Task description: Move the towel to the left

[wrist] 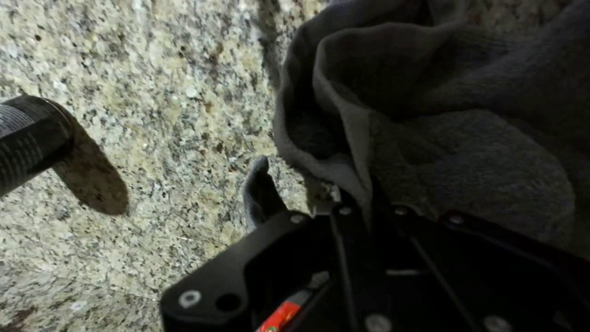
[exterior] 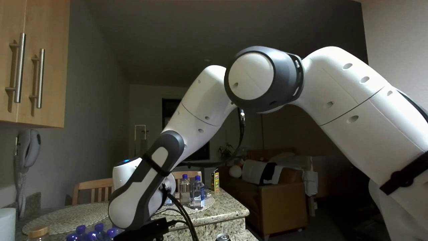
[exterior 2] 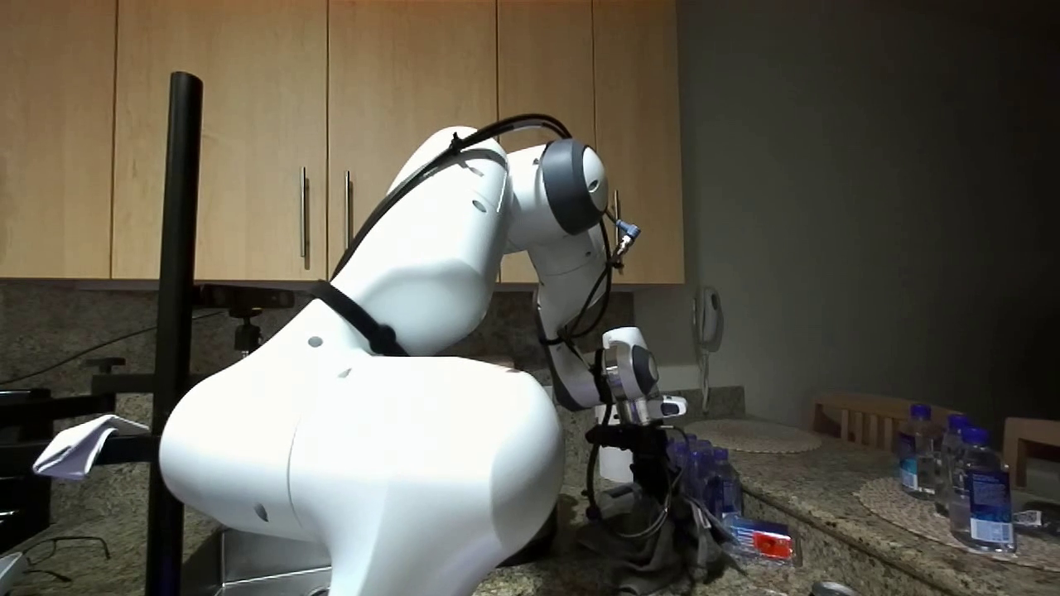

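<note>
The towel (wrist: 479, 157) is gripped by the claw (wrist: 363, 197): in the wrist view, a fold of it is pinched between the jaws, which are drawn close together. Below the claw, the towel is bunched on the lower counter (wrist: 184, 115), near the edge bordered by the raised counter (exterior 2: 795, 484). A packet (exterior 2: 758, 538) is seen just beside the towel, toward that edge; whether the two touch cannot be told. Farther along the same edge, bottles (exterior 2: 722, 487) are grouped. A can (wrist: 30, 138) is shown upright on the lower counter, apart from the towel. On the raised counter, three bottles (exterior 2: 985, 497) are set on a mat (exterior 2: 898, 517) near the edge above the lower counter; a second mat (exterior 2: 755, 437) is laid toward the wall-side corner. In an exterior view, a box (exterior: 215, 181) is placed near another corner.
</note>
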`<state>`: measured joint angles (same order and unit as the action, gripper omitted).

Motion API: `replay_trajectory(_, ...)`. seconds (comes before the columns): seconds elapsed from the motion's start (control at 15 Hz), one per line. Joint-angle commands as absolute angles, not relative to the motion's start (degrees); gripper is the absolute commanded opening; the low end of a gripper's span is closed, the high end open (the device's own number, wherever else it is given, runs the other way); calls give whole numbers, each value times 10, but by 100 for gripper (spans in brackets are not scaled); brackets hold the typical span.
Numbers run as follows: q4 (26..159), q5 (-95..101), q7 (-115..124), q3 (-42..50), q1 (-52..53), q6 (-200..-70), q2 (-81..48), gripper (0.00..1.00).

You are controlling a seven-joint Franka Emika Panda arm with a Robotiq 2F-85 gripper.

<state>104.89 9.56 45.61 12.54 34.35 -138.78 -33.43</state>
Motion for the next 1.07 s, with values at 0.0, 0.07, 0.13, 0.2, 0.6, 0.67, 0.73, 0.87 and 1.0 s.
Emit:
replay_trajectory(0.0, 1042, 139, 492, 102, 321, -1344, -335, 8)
replay_trajectory(0.07, 1041, 145, 495, 98, 317, -1334, -336, 33)
replay_trajectory(0.13, 1040, 151, 497, 92, 313, -1325, -336, 35)
replay_trajectory(0.2, 1040, 159, 502, 89, 311, -1316, -335, 40)
replay_trajectory(0.6, 1048, 194, 534, 75, 300, -1303, -321, 79)
replay_trajectory(0.67, 1050, 196, 538, 74, 299, -1304, -318, 84)
replay_trajectory(0.73, 1053, 200, 543, 73, 298, -1304, -313, 90)
replay_trajectory(0.87, 1058, 205, 552, 69, 294, -1305, -301, 100)
replay_trajectory(1.0, 1061, 202, 555, 63, 287, -1301, -289, 100)
